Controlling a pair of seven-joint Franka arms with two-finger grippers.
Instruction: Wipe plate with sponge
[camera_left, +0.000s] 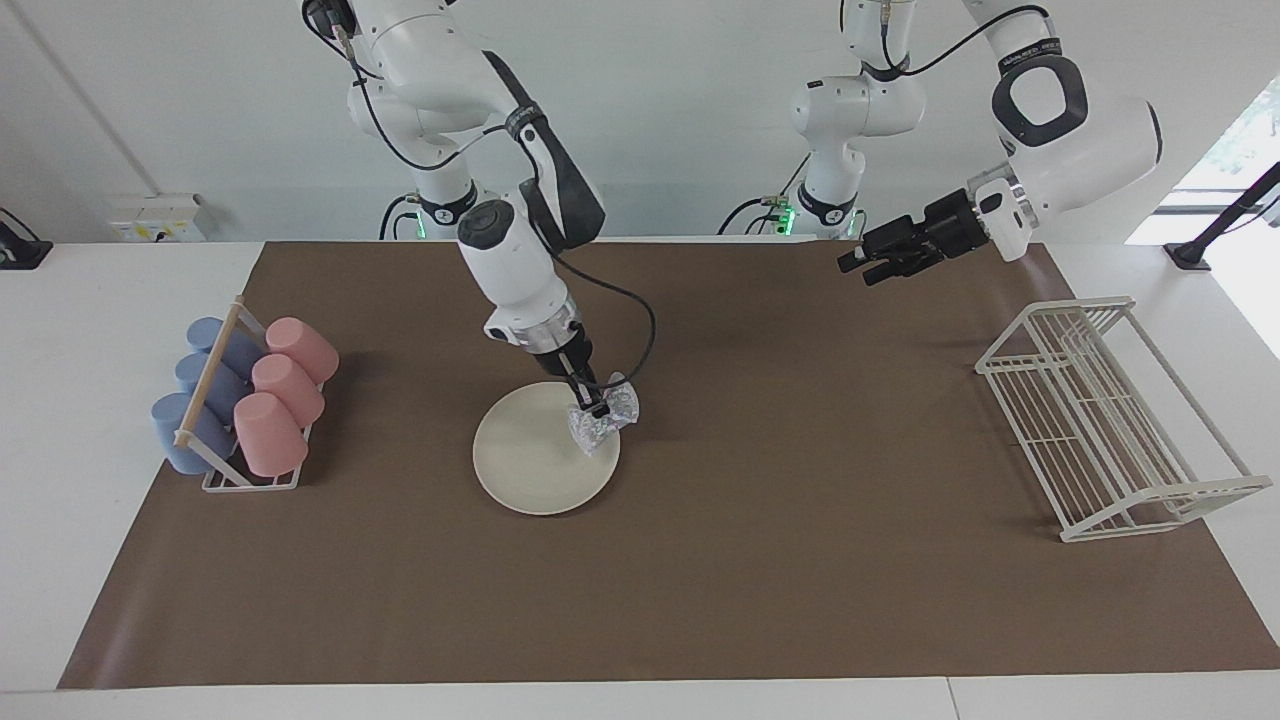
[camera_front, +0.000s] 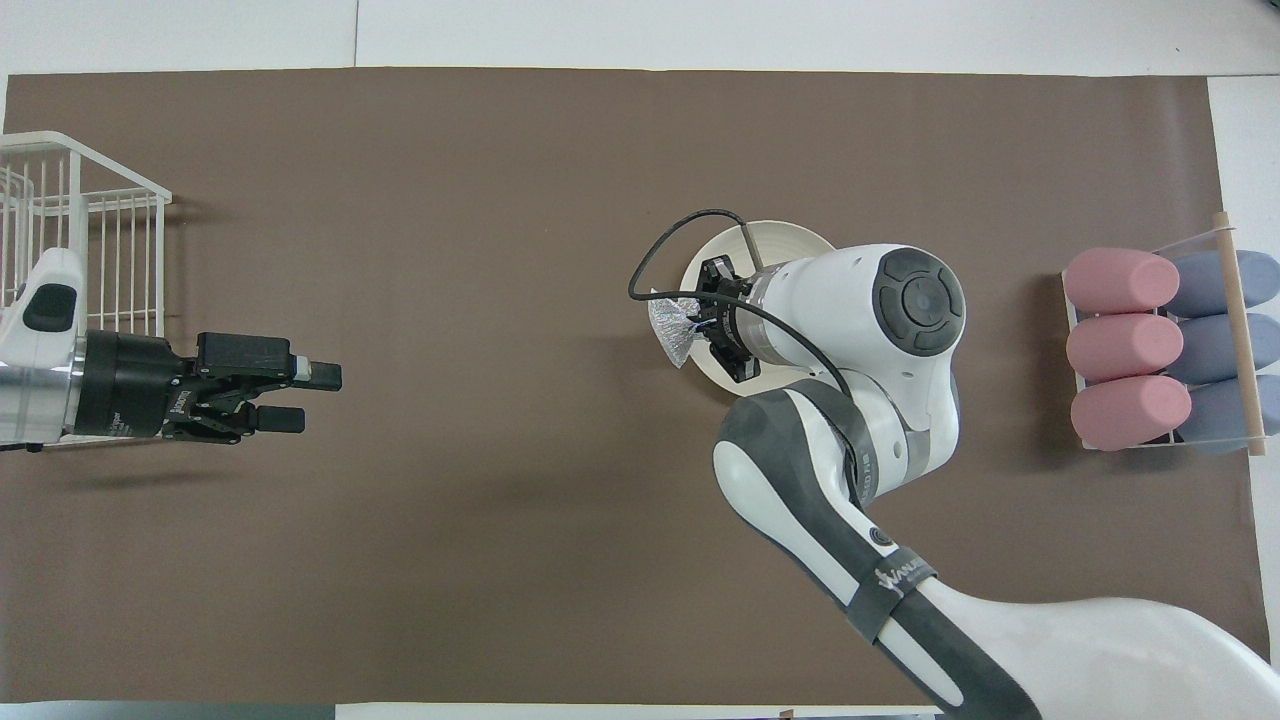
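1. Brown matting is covering the desk (camera_left: 800, 600); the plate (camera_left: 530, 460) is lying at its middle.
2. Right pincer (camera_left: 598, 409) is gripping the sponge (camera_left: 605, 418), holding it above the plate's rim toward the left arm's end.
3. Left pincer (camera_left: 858, 266) is waiting with fingers apart, holding nothing, high over the mat, well apart.

Probably lab: two arms (camera_left: 520, 270), papered table (camera_left: 800, 600)

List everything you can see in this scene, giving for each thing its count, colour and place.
plate: one, cream, mid-mat
sponge: one, silvery mesh, above the plate's rim toward the left arm's end, held
cups: three pink, three blue, lying in a rack at the right arm's end
wire rack: one, white, at the left arm's end
mat: one, brown, covering the table
right gripper: jaws shut on the sponge
left gripper: jaws open, waiting above the mat
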